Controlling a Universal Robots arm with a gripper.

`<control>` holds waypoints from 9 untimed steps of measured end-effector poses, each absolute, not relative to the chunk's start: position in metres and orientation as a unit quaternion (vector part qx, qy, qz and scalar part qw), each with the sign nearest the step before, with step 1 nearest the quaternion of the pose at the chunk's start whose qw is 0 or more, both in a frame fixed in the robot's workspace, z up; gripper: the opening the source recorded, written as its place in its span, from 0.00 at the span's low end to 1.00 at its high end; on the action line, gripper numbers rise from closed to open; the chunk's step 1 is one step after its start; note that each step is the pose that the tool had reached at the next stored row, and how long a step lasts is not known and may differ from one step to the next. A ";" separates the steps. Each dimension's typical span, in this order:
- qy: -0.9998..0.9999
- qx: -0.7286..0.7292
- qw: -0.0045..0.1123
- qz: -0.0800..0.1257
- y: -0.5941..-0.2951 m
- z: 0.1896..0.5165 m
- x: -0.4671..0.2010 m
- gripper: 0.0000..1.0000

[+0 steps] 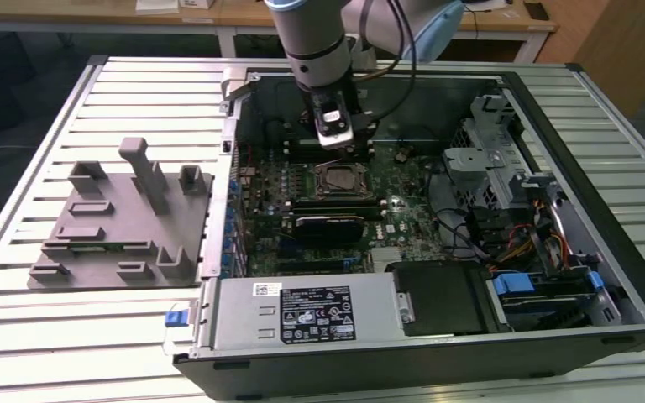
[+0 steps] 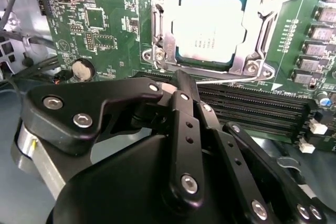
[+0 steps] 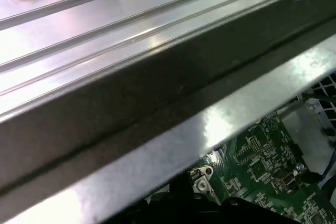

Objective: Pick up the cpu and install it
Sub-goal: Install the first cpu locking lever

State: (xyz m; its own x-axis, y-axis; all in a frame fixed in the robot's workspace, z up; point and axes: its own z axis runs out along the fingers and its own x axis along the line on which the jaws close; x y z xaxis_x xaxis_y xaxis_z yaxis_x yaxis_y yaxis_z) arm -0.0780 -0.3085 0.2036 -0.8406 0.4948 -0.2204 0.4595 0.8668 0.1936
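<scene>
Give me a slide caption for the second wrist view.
The cpu sits in its motherboard socket frame, with the hand just beside it.

Arm (image 1: 313,42): grey cylindrical tube link, pale blue joint cap at the top edge of the exterior view, black cables looping off beside it, and a small white-and-black module at the wrist end. Gripper (image 2: 181,90) in the second wrist view: all matte black, flat bar linkages stacked side by side and pinned with silver round-head screws, one wider plate carrying two of them. Silvery metal cylinder with a bit of yellow sits behind the linkage.
</scene>
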 end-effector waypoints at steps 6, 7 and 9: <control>0.955 0.257 0.133 0.066 -0.302 0.202 -0.078 0.11; 0.955 0.259 0.133 0.065 -0.301 0.202 -0.078 0.11; 0.953 0.265 0.134 0.065 -0.300 0.201 -0.078 0.11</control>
